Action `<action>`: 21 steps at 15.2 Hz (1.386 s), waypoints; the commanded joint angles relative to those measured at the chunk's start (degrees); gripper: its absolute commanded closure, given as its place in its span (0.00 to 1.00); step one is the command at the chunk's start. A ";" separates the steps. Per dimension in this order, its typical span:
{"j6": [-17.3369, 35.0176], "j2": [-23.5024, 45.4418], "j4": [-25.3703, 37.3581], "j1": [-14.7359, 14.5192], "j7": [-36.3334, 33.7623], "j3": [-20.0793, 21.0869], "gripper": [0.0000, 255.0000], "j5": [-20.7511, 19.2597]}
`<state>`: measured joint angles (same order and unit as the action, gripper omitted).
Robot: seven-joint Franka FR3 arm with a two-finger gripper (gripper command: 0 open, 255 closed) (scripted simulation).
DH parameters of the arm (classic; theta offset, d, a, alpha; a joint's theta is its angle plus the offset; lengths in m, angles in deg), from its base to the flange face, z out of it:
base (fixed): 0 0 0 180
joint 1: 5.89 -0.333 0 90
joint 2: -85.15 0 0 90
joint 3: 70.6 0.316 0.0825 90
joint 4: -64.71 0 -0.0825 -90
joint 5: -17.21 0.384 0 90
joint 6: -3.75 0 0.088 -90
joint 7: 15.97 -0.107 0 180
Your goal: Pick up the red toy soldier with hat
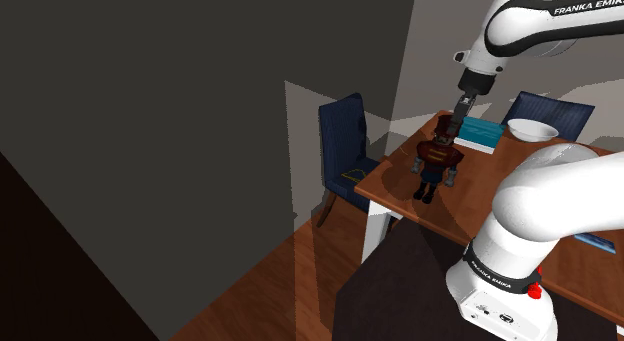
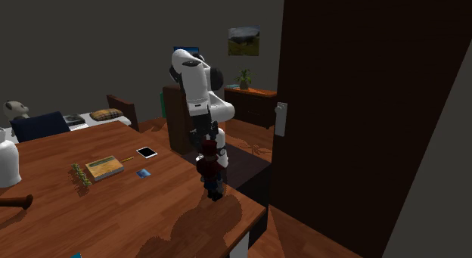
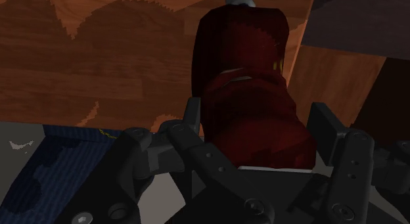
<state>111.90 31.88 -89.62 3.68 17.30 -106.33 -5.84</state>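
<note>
as the gripper (image 3: 259,112) pinches the red toy soldier (image 3: 240,65) from above, face hidden, legs dim

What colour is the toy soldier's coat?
The toy soldier wears dark red, clearest in the wrist view.

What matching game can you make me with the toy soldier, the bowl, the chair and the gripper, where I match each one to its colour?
Things:
1. toy soldier
2. bowl
3. chair at the table's end
4. gripper

Colours:
A. white
B. black
C. dark red
D. dark blue

Right pairs: 1-C, 2-A, 3-D, 4-B.
</note>
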 commanded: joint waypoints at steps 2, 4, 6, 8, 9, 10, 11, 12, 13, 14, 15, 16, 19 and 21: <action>0.01 0.02 -0.04 0.01 0.02 -0.02 1.00 -0.04; 0.00 0.01 -0.03 0.01 0.02 -0.02 1.00 -0.04; 0.04 -0.05 -0.16 -0.02 -0.13 0.12 1.00 0.03; -1.54 -0.33 1.14 -0.22 -0.18 0.85 1.00 0.65; -2.31 -0.45 1.80 -0.33 -0.20 1.20 1.00 0.95; -3.07 -0.54 2.47 -0.44 -0.22 1.55 1.00 1.25; -3.83 -0.62 3.16 -0.56 -0.24 1.89 1.00 1.54; -4.58 -0.68 3.85 -0.67 -0.26 2.22 1.00 1.83; -5.32 -0.72 4.55 -0.78 -0.28 2.55 1.00 2.12; -6.05 -0.75 5.26 -0.90 -0.30 2.86 1.00 2.40; -6.77 -0.75 5.98 -1.02 -0.31 3.17 1.00 2.68; -7.49 -0.75 6.70 -1.14 -0.33 3.47 1.00 2.95; -9.61 -0.63 8.94 -1.50 -0.37 4.34 1.00 3.74; -10.99 -0.48 10.47 -1.75 -0.39 4.88 1.00 4.24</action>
<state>101.55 31.41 -79.81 2.05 17.04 -101.84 -1.90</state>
